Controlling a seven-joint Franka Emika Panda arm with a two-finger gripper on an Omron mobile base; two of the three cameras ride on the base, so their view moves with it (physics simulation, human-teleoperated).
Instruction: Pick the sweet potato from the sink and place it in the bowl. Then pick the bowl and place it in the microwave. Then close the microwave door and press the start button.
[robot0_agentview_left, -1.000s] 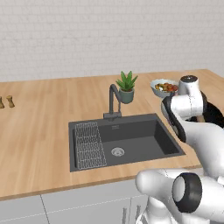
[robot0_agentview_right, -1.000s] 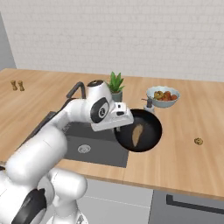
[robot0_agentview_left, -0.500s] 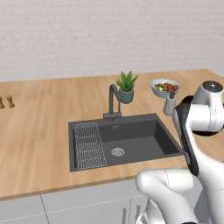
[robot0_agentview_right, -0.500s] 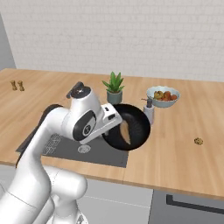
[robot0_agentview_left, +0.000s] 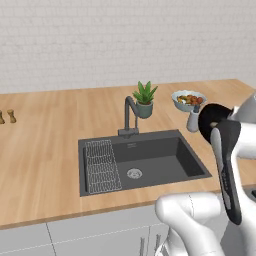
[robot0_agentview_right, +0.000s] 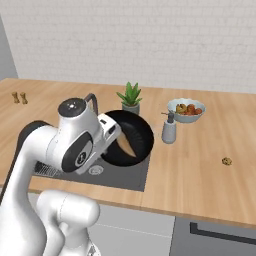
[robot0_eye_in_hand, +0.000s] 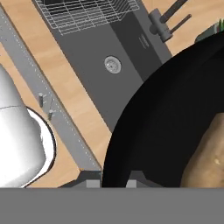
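bowl (robot0_agentview_right: 131, 138) | holds sweet potato (robot0_agentview_right: 126, 146) | hand (robot0_eye_in_hand: 113, 183) clamped on bowl rim

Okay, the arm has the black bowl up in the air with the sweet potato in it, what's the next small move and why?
Probably keep the grip shut and carry the shallow round black bowl on toward the microwave, levelling it on the way. The gripper is clamped on the bowl's rim, the bowl hangs steeply tilted above the dark grey sink, and the orange-brown sweet potato lies against its lower side, so it might slide out.
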